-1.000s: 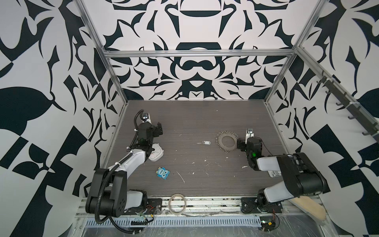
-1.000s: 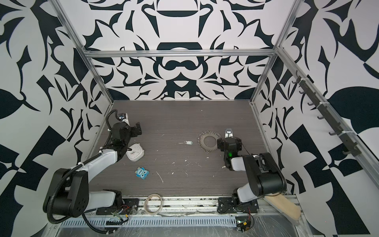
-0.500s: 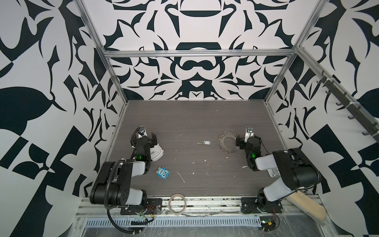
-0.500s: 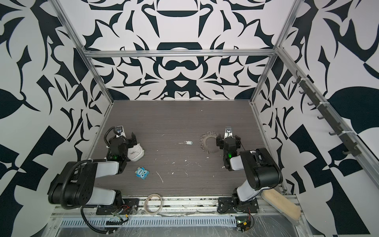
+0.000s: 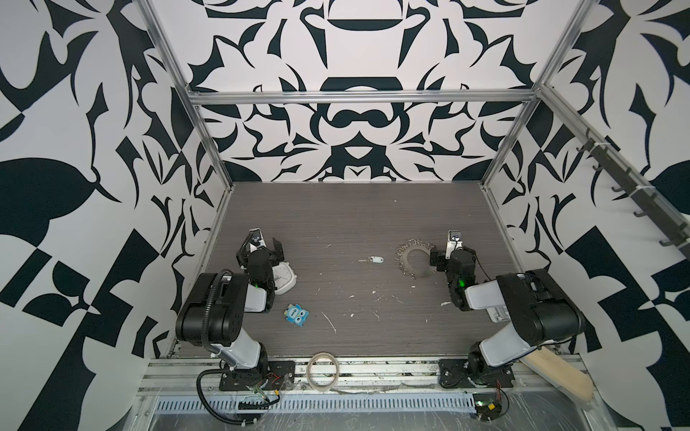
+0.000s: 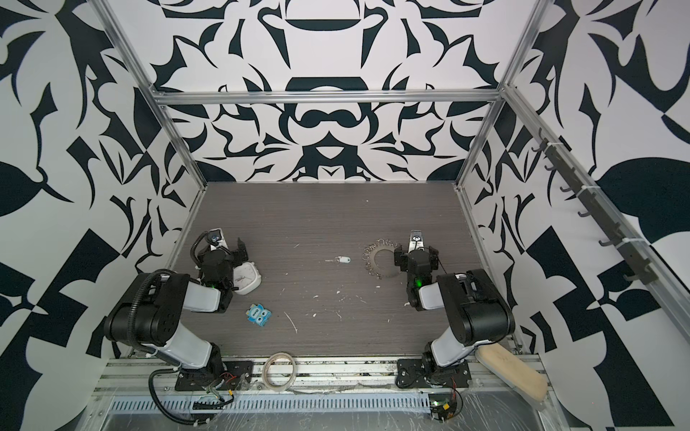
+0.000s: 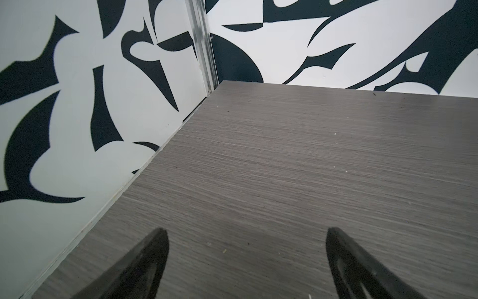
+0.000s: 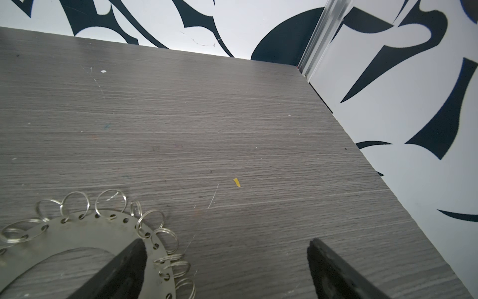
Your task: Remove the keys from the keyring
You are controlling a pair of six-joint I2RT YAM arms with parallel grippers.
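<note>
The keys (image 5: 373, 259) (image 6: 341, 259), a tiny silver key on a pale oval tag, lie alone on the table in both top views, left of the keyring. The keyring (image 5: 420, 271) (image 6: 386, 273) (image 8: 77, 233) is a flat grey disc fringed with small split rings. My right gripper (image 5: 453, 250) (image 6: 415, 253) (image 8: 226, 241) is open at the disc's right edge. One of its fingers (image 8: 129, 261) is over the rim, and nothing is between the fingers. My left gripper (image 5: 261, 250) (image 6: 220, 252) (image 7: 247, 230) stands open and empty over bare table near the left wall.
A white clock-like object (image 5: 285, 278) (image 6: 248, 278) lies next to the left arm. A blue toy (image 5: 297, 315) sits nearer the front. A beige tape roll (image 5: 323, 371) rests on the front rail, with a beige brush (image 5: 556, 377) at the front right. Patterned walls enclose three sides.
The left arm has folded back toward the front. The left gripper drew nearer and lower beside the white object. The key has not moved, and both grippers stayed open.
</note>
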